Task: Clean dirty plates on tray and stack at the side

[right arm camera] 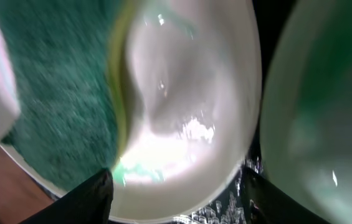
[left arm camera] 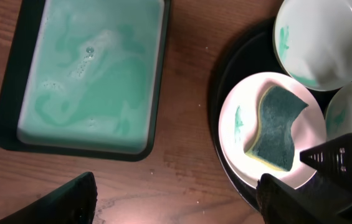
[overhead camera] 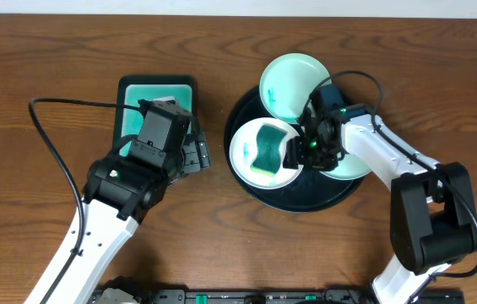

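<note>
The black tray (overhead camera: 306,199) holds three white plates. The left plate (overhead camera: 245,155) carries a teal-and-yellow sponge (overhead camera: 268,148). The back plate (overhead camera: 293,78) overhangs the tray's far rim and has teal smears. The right plate (overhead camera: 358,164) is partly hidden under my right arm. My right gripper (overhead camera: 304,152) is open, low over the left plate's right edge. In the blurred right wrist view its fingers (right arm camera: 176,199) flank the plate's (right arm camera: 188,106) rim, with the sponge (right arm camera: 57,93) beside them. My left gripper (overhead camera: 200,156) is open and empty over the teal dish's right edge.
A teal rectangular dish (overhead camera: 158,93) of foamy liquid sits left of the tray, partly under my left arm; it fills the upper left of the left wrist view (left arm camera: 91,74). Bare wood lies between the dish and the tray (left arm camera: 220,81).
</note>
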`<state>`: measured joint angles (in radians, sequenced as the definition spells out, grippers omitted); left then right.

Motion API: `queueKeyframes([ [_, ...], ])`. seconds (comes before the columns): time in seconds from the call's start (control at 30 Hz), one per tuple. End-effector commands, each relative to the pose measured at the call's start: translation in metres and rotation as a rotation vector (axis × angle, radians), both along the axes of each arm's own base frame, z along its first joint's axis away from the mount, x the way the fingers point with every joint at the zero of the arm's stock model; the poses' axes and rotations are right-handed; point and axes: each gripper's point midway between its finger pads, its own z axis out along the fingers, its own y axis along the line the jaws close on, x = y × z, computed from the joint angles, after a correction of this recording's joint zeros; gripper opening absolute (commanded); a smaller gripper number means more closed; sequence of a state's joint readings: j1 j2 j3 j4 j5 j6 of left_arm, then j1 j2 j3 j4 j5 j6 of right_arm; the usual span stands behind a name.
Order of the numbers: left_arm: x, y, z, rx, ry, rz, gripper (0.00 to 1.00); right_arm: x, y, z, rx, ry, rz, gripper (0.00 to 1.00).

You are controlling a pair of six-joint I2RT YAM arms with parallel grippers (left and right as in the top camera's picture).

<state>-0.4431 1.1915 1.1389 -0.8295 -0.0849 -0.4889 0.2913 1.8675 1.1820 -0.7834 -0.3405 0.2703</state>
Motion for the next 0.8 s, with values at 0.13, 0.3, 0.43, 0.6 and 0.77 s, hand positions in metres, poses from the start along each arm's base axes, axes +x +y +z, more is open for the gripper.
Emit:
queueKeyframes([
  [0.13,0.001,0.002,-0.002,0.017,0.001,-0.007,0.82,0.017,-0.012,-0.009,-0.094,-0.085,0.029,0.64],
  [0.3,0.001,0.002,-0.002,0.017,0.001,-0.006,0.82,0.025,-0.013,-0.014,-0.107,-0.111,0.025,0.64],
  [0.43,0.001,0.002,-0.002,0.017,0.001,-0.006,0.95,0.031,-0.012,-0.013,-0.100,-0.134,0.023,0.63],
  [0.6,0.003,0.001,0.000,0.009,-0.008,-0.006,0.95,0.037,-0.010,-0.012,-0.092,-0.160,0.021,0.46],
  [0.77,0.000,-0.010,-0.002,-0.063,0.019,-0.006,0.93,0.041,-0.011,-0.012,-0.100,-0.180,0.018,0.30],
])
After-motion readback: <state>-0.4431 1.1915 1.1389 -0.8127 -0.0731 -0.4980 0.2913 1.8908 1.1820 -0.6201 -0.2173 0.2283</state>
